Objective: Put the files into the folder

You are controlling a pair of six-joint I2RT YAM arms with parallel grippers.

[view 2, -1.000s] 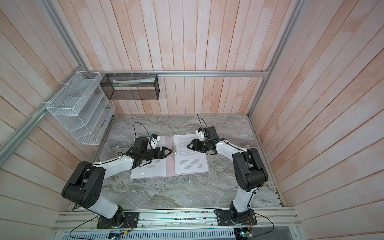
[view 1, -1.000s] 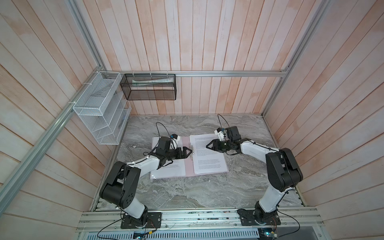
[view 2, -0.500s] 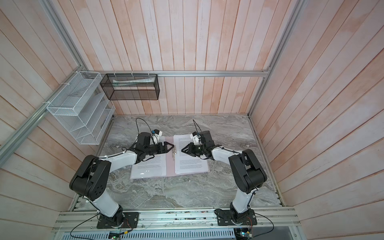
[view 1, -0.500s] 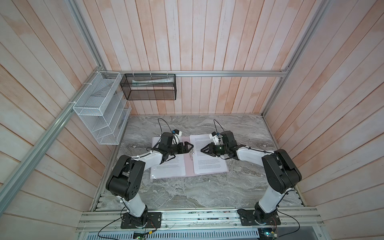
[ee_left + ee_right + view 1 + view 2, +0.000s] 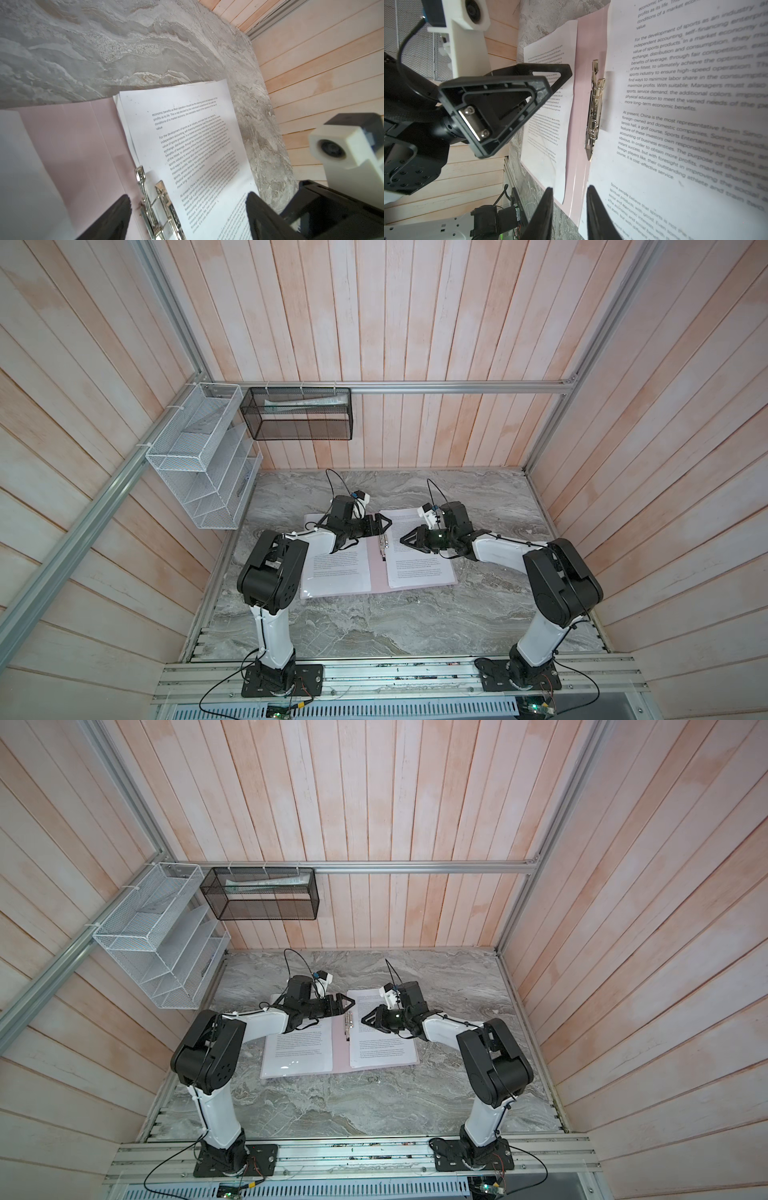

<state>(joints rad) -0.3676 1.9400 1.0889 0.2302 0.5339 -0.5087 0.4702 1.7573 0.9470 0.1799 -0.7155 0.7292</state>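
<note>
Folder (image 5: 377, 577) is seen lying open and flat on the marble table (image 5: 374, 630), spread beneath both grippers. Left gripper (image 5: 384, 523) is held over the far end of the clip bar (image 5: 382, 545) w/ jaws spread wide and nothing gripped btwn them. In the left wrist view the clip bar (image 5: 158, 207) is framed btwn the two black fingers (image 5: 112, 220). Contact w/ the bar can't be told.

Right gripper (image 5: 404, 538) is pointed at the left gripper across the spine, tips near but apart. Its jaws are drawn in to a narrow gap and nothing is seen pinched there. Thru that gap in the right wrist view, only folder (image 5: 591, 41) edge and paper are shown.

Files (image 5: 419, 568), a stack of printed pgs, are laid on the folder half under the right gripper, inner edge just beside the clip bar. Whether that edge is caught under the bar can't be told. A single sheet (image 5: 336, 572) is laid on the other half, under the left arm and just behind the left gripper's tips.

Well beyond the left gripper, up on the walls, a white wire rack (image 5: 203, 464) and a black mesh basket (image 5: 299, 414) are hung.
</note>
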